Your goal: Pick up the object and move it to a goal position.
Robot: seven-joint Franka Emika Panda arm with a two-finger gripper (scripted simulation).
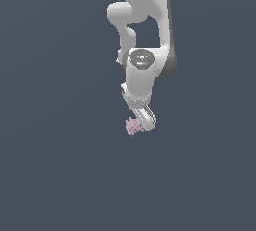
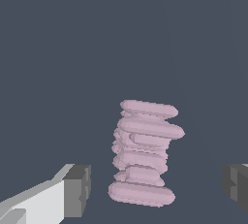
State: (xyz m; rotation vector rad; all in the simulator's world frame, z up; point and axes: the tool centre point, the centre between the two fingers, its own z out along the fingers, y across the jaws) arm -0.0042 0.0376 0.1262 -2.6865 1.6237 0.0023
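The object (image 2: 145,152) is a small pale pink clump of stacked, rounded lumps. In the wrist view it stands between my two dark fingertips (image 2: 77,189), with a clear gap on each side. My gripper (image 2: 157,186) is open around it and much wider than it. In the exterior view the object (image 1: 133,126) shows as a tiny pink spiky clump just left of the lower end of the white arm's hand, and the gripper (image 1: 140,123) sits right over it, its fingers mostly hidden by the hand.
A plain dark grey-blue surface (image 1: 60,165) fills the rest of both views. The white arm (image 1: 145,25) comes down from the top of the exterior view.
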